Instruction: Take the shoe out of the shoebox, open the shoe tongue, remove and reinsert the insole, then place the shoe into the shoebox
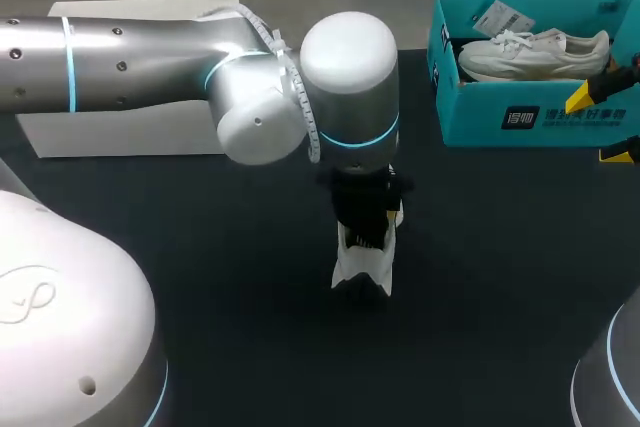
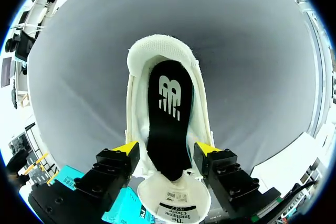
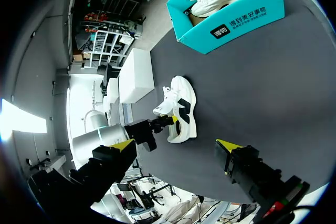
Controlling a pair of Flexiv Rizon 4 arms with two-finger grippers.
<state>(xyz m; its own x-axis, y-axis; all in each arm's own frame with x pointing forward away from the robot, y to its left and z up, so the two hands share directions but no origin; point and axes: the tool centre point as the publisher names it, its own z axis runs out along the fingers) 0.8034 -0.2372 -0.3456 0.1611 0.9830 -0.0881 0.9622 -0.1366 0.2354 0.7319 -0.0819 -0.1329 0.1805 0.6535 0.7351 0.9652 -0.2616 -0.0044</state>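
Note:
A white shoe [image 1: 364, 259] with black side marks stands on the dark table [image 1: 250, 277] at the middle. My left gripper [image 1: 365, 232] points straight down into it. Seen from the left wrist, the black insole [image 2: 168, 119] lies inside the shoe [image 2: 157, 48], and the tongue [image 2: 176, 195] is folded back toward the wrist. The left gripper [image 2: 167, 149] is open, its yellow tips on either side of the shoe's opening, holding nothing. The teal shoebox [image 1: 530, 117] at the back right holds a second white shoe [image 1: 535, 52]. My right gripper [image 1: 603, 127] hangs open in front of the box.
A white box [image 1: 130, 132] sits at the back left, behind my left arm. From the right wrist, the shoe [image 3: 184, 108] lies between that white box [image 3: 136, 74] and the teal shoebox [image 3: 231, 19], ahead of the right gripper [image 3: 176, 148].

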